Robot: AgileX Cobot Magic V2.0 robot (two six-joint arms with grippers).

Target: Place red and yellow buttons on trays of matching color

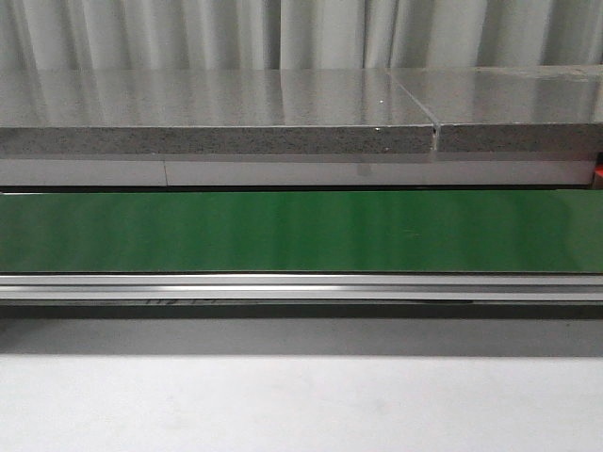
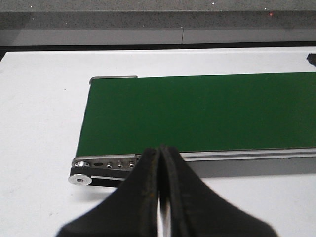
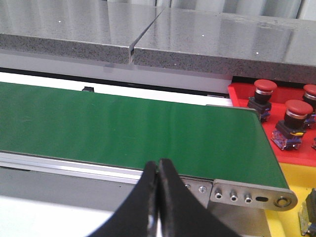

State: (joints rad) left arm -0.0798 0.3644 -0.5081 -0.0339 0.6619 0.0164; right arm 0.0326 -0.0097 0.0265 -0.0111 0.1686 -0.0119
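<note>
Buttons with red caps already sit in the red tray beyond the belt end. No button lies on the belt; sorting appears partly done. Left hand and right hand are both closed, empty.

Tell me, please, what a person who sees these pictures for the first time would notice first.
The wide green conveyor belt dominates, running across the front view with nothing on it. Next, past the belt's end on the robot's right, a bright red tray already holds red buttons, with a yellow tray next to it. Both the left gripper and the right gripper are shut and empty, held well above the table.
</note>
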